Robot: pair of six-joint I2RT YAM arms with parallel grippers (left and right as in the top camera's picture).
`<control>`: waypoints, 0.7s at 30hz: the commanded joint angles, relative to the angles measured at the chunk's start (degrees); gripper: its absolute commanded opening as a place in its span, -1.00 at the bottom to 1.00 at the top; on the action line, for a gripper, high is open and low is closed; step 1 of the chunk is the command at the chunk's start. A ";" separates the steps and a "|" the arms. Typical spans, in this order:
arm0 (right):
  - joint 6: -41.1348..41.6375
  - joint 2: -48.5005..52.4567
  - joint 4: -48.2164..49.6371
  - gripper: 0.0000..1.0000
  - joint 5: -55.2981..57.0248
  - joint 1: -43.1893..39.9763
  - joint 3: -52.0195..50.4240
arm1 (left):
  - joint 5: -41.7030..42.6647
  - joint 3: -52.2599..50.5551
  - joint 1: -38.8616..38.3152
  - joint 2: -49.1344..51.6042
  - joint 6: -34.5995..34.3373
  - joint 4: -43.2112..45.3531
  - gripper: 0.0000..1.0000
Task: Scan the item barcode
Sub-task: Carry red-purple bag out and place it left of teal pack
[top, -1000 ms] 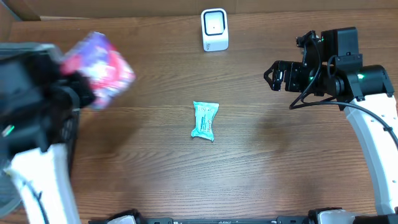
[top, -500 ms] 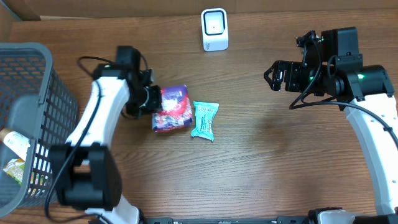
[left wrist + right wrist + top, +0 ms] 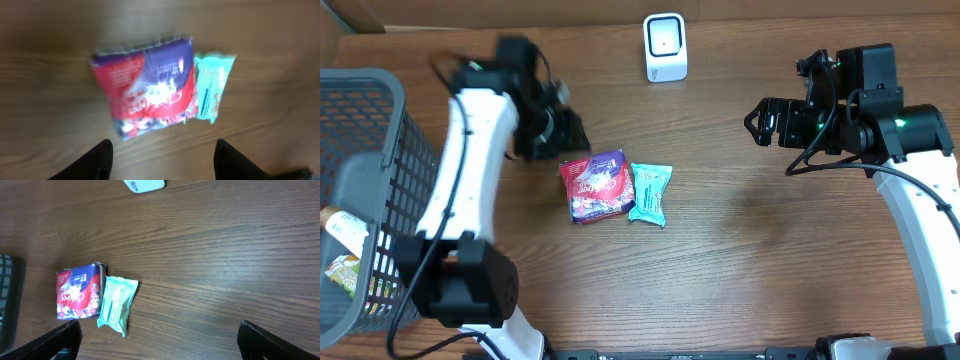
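Note:
A red and purple snack bag (image 3: 596, 185) lies flat on the table, touching a teal packet (image 3: 649, 194) on its right. The white barcode scanner (image 3: 665, 47) stands at the table's far edge. My left gripper (image 3: 565, 135) hovers just behind and left of the snack bag. In the left wrist view its jaws (image 3: 162, 145) are open with nothing between them, and the bag (image 3: 147, 82) and teal packet (image 3: 212, 87) lie beyond the fingertips. My right gripper (image 3: 757, 122) hangs open at the right, well away from both items (image 3: 77, 291).
A grey wire basket (image 3: 360, 130) with some packets inside stands at the left edge. The right wrist view shows its open gripper (image 3: 159, 330), the teal packet (image 3: 116, 302) and the scanner's edge (image 3: 145, 185). Bare wood lies between the items and the right arm.
My left arm carried the snack bag from the basket side to the table beside the teal packet, let go of it and drew back. The right arm stayed still.

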 commanded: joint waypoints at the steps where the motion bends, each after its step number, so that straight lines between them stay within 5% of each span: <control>1: 0.15 -0.15 0.11 1.00 -0.31 -0.33 1.57 | -11.28 15.30 3.39 -2.95 -2.67 -6.91 0.12; 7: 0.13 -0.15 -0.13 1.00 -0.31 -0.33 1.57 | -21.75 24.17 15.06 -8.39 -11.17 -13.90 0.18; 14: 0.13 -0.15 0.13 1.00 -0.31 -0.33 1.57 | -21.64 22.84 38.58 -11.69 -11.52 -14.62 0.31; 21: 0.09 -0.15 0.17 1.00 -0.28 -0.33 1.57 | -23.39 14.97 51.63 -11.06 -10.88 -11.54 0.33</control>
